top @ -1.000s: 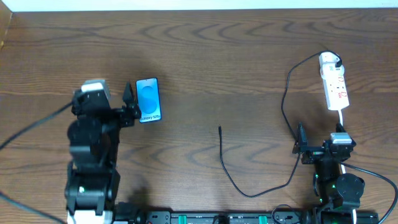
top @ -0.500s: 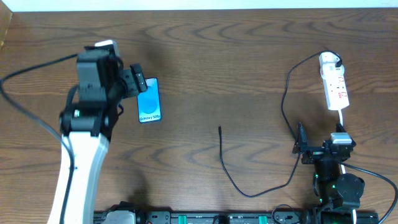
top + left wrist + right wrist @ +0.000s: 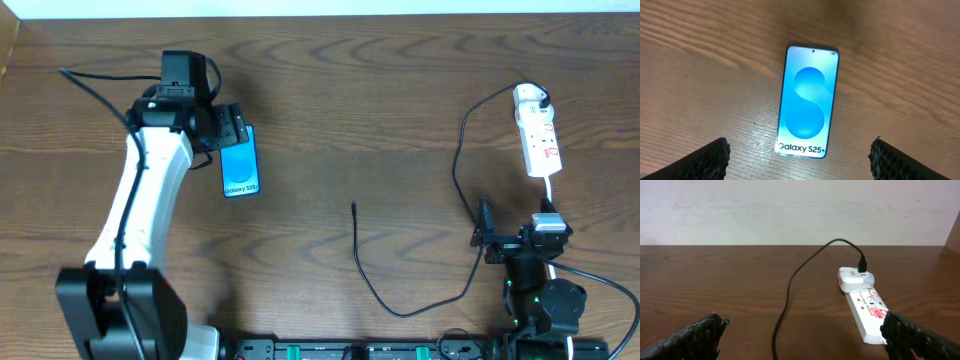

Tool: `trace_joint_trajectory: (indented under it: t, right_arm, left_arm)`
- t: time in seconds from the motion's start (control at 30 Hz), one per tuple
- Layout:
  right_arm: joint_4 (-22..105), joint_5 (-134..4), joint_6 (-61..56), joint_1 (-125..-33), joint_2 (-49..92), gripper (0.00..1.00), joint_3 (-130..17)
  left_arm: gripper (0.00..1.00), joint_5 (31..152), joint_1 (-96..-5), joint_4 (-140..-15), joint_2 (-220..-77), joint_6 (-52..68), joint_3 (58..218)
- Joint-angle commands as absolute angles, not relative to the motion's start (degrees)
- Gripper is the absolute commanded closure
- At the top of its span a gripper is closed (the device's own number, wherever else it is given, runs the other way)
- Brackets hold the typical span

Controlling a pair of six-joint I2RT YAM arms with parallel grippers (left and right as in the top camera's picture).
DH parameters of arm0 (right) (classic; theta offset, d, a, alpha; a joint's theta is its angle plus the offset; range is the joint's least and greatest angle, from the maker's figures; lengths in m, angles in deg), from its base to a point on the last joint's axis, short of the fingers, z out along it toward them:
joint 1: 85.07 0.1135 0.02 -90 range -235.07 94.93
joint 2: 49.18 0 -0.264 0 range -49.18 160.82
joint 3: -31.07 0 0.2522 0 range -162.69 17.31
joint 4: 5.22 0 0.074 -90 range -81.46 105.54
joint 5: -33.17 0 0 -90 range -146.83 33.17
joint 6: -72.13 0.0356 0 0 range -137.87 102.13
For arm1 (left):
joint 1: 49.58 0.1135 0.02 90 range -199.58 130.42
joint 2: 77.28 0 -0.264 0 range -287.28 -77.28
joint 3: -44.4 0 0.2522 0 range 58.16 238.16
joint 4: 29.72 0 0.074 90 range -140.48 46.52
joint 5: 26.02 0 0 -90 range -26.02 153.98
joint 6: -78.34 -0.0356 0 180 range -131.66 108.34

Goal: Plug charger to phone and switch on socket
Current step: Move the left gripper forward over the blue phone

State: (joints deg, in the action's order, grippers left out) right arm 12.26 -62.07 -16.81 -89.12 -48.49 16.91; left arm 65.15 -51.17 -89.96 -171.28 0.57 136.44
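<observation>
Dark wooden table (image 3: pixel 350 80), three things lying on it.
The socket (image 3: pixel 540 140) lies flat; the charger (image 3: pixel 356 245) loops away to its left, and the phone (image 3: pixel 240 161) lies screen-up well left of the socket, beyond the cable tip.

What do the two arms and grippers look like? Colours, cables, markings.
Left arm: long white link, black joints and base, thin black cable off the wrist. Right arm: black, white block near the wrist, green lights low down, black cable. Left gripper and right gripper are black; fingers have rough, pebbled pads. No legible markings.
</observation>
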Motion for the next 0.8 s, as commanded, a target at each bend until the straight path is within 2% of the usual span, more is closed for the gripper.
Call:
trace_joint_trajectory:
  t: [0.0, 0.17, 0.2, 0.27, 0.3, 0.33, 0.37, 0.53, 0.77]
  right_arm:
    - [12.5, -61.7, -16.2, -88.8, -48.8, 0.01, 17.0]
    - [12.5, -61.7, -16.2, -88.8, -48.8, 0.01, 17.0]
    - [12.5, -61.7, -16.2, -88.8, -48.8, 0.01, 17.0]
    - [12.5, -61.7, -16.2, -88.8, -48.8, 0.01, 17.0]
    - [12.5, -61.7, -16.2, -88.8, -48.8, 0.01, 17.0]
    - [12.5, -61.7, -16.2, -88.8, -48.8, 0.01, 17.0]
    - [12.5, -61.7, -16.2, -88.8, -48.8, 0.01, 17.0]
    - [12.5, -61.7, -16.2, -88.8, -48.8, 0.01, 17.0]
    - [12.5, -61.7, -16.2, -88.8, -48.8, 0.01, 17.0]
  left_arm:
    - [0.11, 64.9, -50.9, -90.2, -172.3, 1.1, 137.7]
    - [0.11, 64.9, -50.9, -89.8, -172.3, 1.1, 137.6]
    - [0.14, 64.9, -50.9, -89.9, -172.3, 1.1, 137.6]
    - [0.59, 64.9, -50.9, -89.9, -172.3, 0.9, 137.6]
    - [0.61, 64.9, -50.9, -89.7, -172.3, 0.9, 137.6]
    - [0.47, 64.9, -50.9, -89.7, -172.3, 0.9, 137.6]
    - [0.02, 64.9, -50.9, -89.8, -172.3, 0.9, 137.6]
    - [0.02, 64.8, -50.9, -91.6, -172.5, 1.1, 138.8]
    - [0.02, 64.8, -49.9, -104.1, -178.7, -0.6, 153.4]
